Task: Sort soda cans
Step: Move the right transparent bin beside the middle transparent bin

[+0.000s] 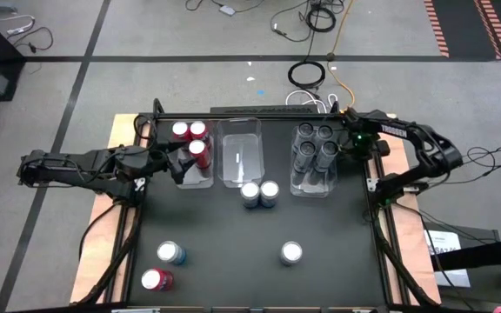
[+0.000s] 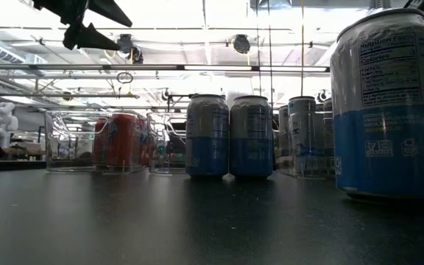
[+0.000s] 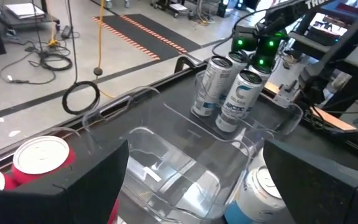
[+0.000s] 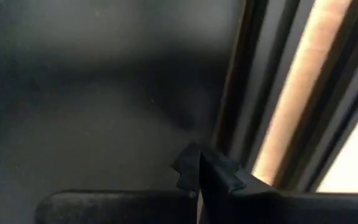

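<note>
Three red soda cans point(image 1: 193, 139) stand in the left clear tray point(image 1: 200, 181), and several silver cans point(image 1: 315, 146) in the right tray point(image 1: 313, 188). The middle tray point(image 1: 240, 155) holds no can. Two blue-and-silver cans point(image 1: 260, 193) stand together on the black table in front of it. Another blue can point(image 1: 170, 253), a red can point(image 1: 156, 280) and a silver-topped can point(image 1: 291, 253) stand near the front edge. My left gripper point(image 3: 191, 186) hovers open above the left tray, holding nothing. My right gripper point(image 4: 197, 173) is shut and points down beside the right tray, near the table's right edge.
The black mat ends in a dark frame rail and a wooden border point(image 4: 303, 93) close to my right gripper. The right arm point(image 1: 407, 139) reaches over the table's far right corner. Open table surface lies between the trays and the front cans.
</note>
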Robot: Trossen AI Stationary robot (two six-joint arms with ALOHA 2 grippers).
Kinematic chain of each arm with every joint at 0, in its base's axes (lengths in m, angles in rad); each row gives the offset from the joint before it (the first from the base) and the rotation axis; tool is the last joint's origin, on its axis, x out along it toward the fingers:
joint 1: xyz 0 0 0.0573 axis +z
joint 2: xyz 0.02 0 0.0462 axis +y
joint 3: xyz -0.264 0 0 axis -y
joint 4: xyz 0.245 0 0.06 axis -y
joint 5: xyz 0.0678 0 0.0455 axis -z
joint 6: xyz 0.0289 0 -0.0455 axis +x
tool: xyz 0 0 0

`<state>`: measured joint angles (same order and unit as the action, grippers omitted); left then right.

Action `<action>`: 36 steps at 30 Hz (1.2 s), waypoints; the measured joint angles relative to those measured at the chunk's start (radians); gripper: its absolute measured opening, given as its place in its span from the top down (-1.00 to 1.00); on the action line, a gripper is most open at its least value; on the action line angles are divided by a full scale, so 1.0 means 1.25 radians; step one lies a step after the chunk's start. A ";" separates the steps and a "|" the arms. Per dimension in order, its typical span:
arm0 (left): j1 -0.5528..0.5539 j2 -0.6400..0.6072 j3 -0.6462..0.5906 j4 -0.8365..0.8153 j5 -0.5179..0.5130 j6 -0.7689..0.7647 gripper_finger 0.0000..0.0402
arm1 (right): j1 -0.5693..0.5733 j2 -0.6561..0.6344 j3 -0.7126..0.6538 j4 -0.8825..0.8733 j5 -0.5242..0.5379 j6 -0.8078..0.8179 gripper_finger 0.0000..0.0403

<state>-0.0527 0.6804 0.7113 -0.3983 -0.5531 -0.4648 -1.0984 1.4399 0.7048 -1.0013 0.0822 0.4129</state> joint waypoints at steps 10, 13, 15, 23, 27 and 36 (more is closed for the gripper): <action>0.000 0.000 0.000 0.000 -0.004 0.000 -0.90 | 0.058 0.062 0.002 0.065 0.010 0.104 1.00; 0.000 0.000 0.000 -0.001 -0.004 0.001 -0.90 | 0.073 0.063 0.002 0.072 0.007 0.121 1.00; 0.000 0.000 0.000 -0.002 -0.004 0.003 -0.90 | 0.080 0.063 0.001 0.077 0.005 0.127 1.00; 0.000 0.000 0.000 -0.003 -0.004 0.008 -0.90 | 0.105 0.063 0.004 0.087 -0.004 0.141 1.00; 0.000 0.000 0.000 -0.003 -0.004 0.008 -0.90 | 0.124 0.065 0.024 0.112 -0.037 0.143 1.00; 0.000 0.000 0.000 -0.002 -0.004 0.006 -0.90 | 0.131 0.065 0.036 0.211 -0.087 0.160 1.00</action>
<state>-0.0525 0.6804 0.7109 -0.4015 -0.5579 -0.4576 -0.9351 1.5215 0.7494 -0.7377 -0.0266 0.6126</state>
